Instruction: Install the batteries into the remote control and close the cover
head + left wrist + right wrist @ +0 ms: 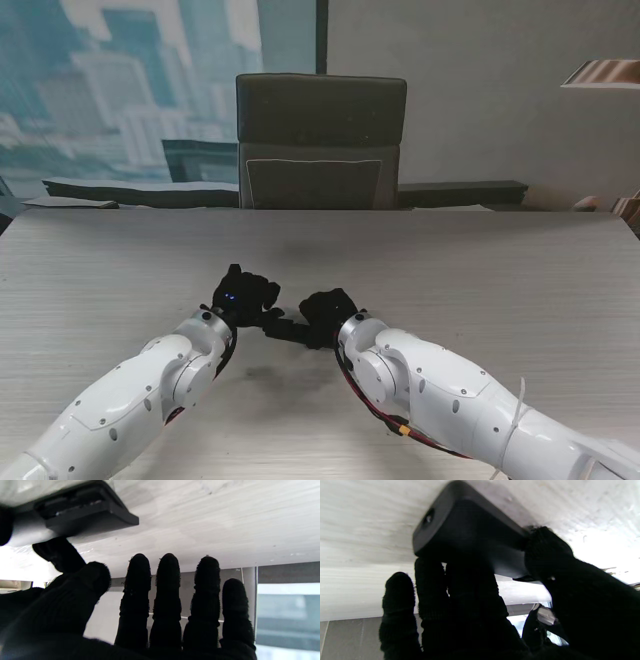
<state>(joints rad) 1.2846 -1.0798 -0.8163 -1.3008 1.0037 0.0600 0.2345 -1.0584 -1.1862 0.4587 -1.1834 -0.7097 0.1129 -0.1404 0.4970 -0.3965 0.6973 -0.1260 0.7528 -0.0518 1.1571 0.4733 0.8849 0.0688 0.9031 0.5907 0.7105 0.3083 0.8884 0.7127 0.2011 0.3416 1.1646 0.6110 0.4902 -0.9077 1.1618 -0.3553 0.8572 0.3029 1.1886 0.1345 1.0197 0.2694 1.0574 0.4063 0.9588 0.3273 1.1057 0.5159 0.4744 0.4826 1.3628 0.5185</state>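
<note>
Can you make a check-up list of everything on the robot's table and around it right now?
Surface: pale wood-grain table.
Job's things: black remote control between the hands; batteries not made out.
Clutter: nothing seen.
Hands: right hand grips the remote control; left hand has fingers straight and apart, its thumb by the remote's end.
Cables: red and black wires along the right arm.
Surroundings: grey chair, windows behind.

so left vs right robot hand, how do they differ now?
The right robot hand is shut on the black remote, thumb and fingers around it; the left robot hand holds nothing, its fingers straight and apart beside the remote's open end. Both wear black gloves, low over the table.
</note>
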